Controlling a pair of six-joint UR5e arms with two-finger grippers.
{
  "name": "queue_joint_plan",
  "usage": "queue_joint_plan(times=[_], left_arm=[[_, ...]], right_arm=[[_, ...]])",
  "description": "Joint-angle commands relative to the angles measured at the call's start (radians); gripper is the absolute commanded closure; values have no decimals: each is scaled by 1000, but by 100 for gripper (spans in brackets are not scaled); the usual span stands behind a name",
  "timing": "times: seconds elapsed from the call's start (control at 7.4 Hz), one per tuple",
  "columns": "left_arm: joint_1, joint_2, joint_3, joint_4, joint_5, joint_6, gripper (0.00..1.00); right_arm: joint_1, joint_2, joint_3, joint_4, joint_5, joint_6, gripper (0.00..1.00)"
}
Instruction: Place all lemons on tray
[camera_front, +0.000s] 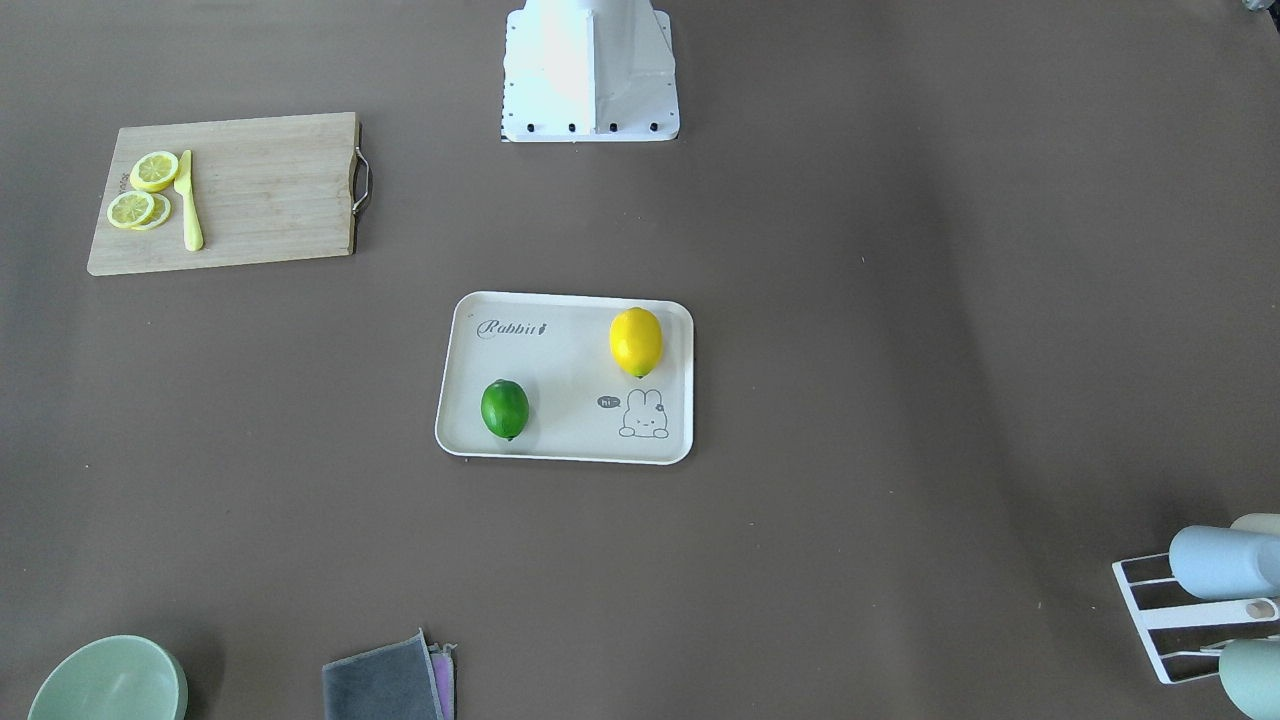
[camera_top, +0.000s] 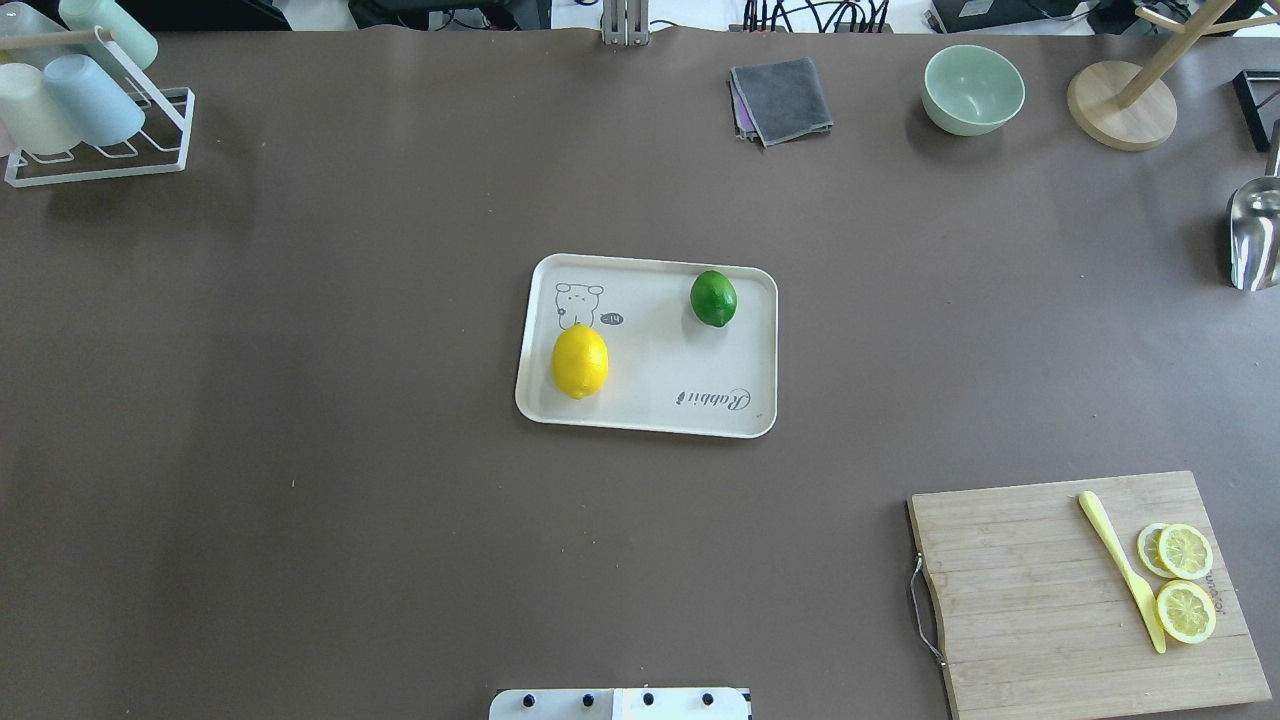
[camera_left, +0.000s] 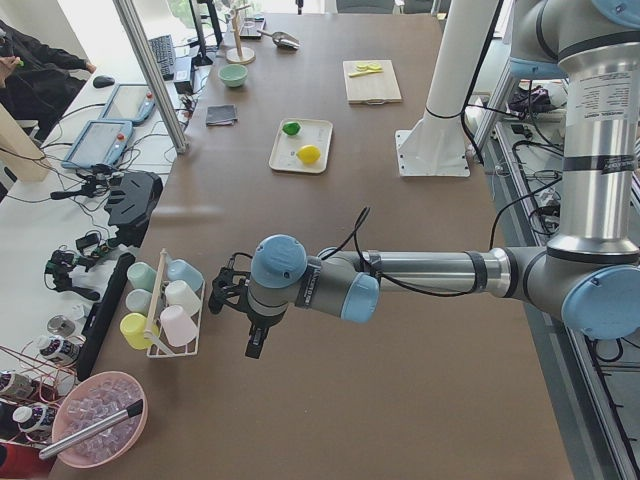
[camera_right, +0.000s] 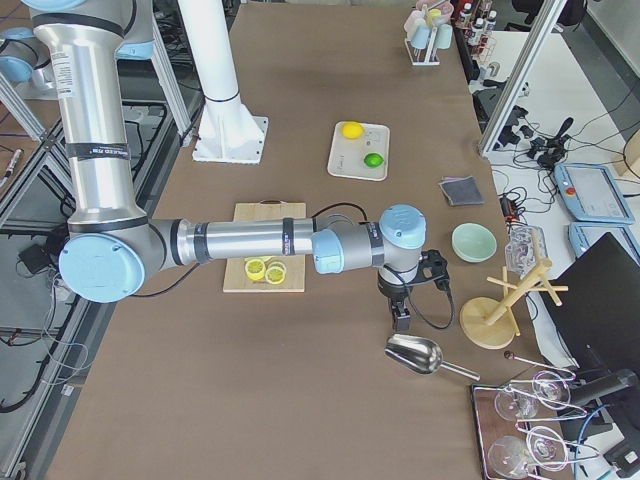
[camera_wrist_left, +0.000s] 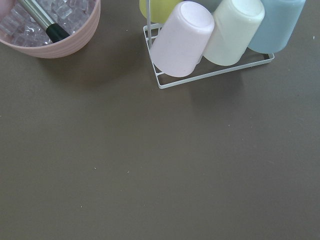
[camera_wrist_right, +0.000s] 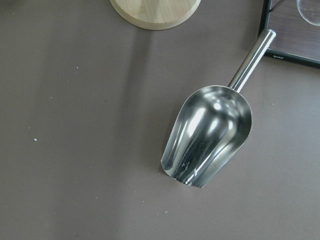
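While yellow lemon (camera_front: 636, 341) and green lemon (camera_front: 504, 408) are sitting on the tray (camera_front: 560, 350) in front and overhead views, side views are showing left gripper (camera_left: 254, 345) and right gripper (camera_right: 400, 318) hanging well apart from it at opposite table (camera_front: 900, 300) ends, both empty, whether open or closed untellable, wrist views showing no fruit.

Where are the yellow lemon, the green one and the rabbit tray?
yellow lemon (camera_top: 580, 362), overhead view, middle of its peel
green lemon (camera_top: 713, 298), overhead view, middle of its upper side
tray (camera_top: 655, 365), overhead view, bare floor between the two fruits
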Motion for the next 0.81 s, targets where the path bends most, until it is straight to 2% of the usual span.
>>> queue_joint_plan(times=[0.0,0.68], left_arm=[[0,5,2,-2,32,1,2],[0,6,3,-2,41,1,2]], right_arm=[[0,0,1,2,-2,-1,0],[0,-1,4,2,-2,-1,0]])
